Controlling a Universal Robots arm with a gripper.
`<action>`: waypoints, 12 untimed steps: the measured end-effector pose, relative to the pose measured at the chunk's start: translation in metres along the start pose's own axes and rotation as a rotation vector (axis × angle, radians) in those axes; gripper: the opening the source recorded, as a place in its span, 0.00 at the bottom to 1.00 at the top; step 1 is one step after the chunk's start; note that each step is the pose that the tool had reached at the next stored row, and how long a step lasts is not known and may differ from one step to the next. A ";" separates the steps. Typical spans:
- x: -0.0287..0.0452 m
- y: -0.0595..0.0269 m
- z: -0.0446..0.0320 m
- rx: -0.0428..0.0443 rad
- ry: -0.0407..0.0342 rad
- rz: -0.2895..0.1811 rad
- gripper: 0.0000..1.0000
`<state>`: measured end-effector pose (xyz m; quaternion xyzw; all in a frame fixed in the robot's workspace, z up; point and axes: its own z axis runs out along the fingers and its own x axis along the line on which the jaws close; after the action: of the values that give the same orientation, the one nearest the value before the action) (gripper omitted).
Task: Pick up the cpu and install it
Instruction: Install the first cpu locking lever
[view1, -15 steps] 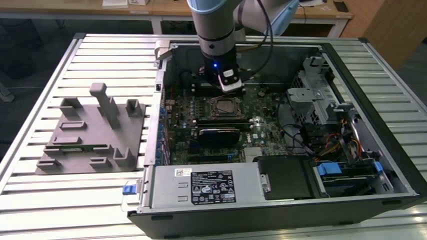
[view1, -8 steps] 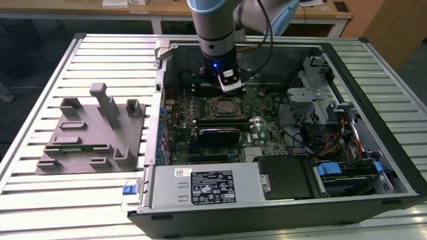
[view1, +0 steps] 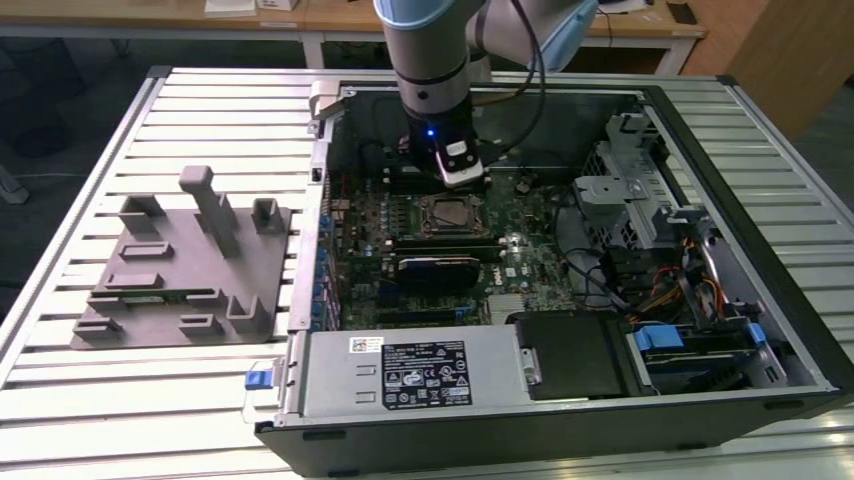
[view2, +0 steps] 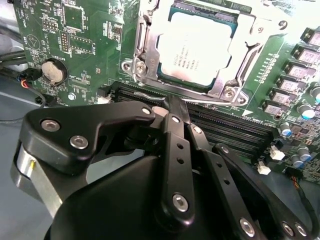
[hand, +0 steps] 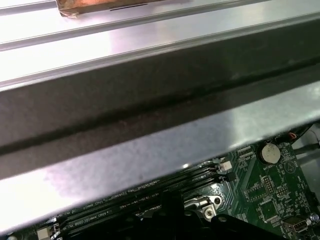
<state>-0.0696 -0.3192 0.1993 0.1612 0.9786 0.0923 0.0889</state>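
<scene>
Gripper (view2: 174, 103) fingers look drawn together with nothing between them, their tips hanging just above the memory slots (view2: 227, 127) at the near edge of the socket; in the exterior view the gripper (view1: 458, 176) points straight down into the open computer case (view1: 561, 440), at the far side of the board. The cpu (view2: 196, 47) is not in the grip. It lies flat in the socket, silvery top up, with the metal frame (view2: 144, 56) sitting around its edges, and in the exterior view the cpu (view1: 445, 212) shows as a pale square near the middle of the board, just on the near side of the arm's tip. Lying level and square inside the frame, the chip reads as seated, so the placing part of the job looks done; whether the frame is latched down cannot be told. The empty, closed fingers held apart from the chip fit a tool that has nothing left to carry. A coin battery (view2: 54, 71) sits well off to one side of the socket. On the exterior view's left, a grey parts holder (view1: 147, 300) rests on the slatted table (view1: 80, 420) beside the case, presumably where loose parts wait, and no chip can be made out on it.
</scene>
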 end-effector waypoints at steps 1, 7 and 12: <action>0.0001 0.0000 0.0005 0.0010 -0.0007 0.000 0.11; 0.0004 0.0002 0.0014 0.0031 -0.0014 -0.001 0.11; 0.0009 0.0018 0.0017 0.0065 -0.0026 -0.002 0.11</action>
<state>-0.0696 -0.3169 0.1979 0.1609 0.9789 0.0888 0.0898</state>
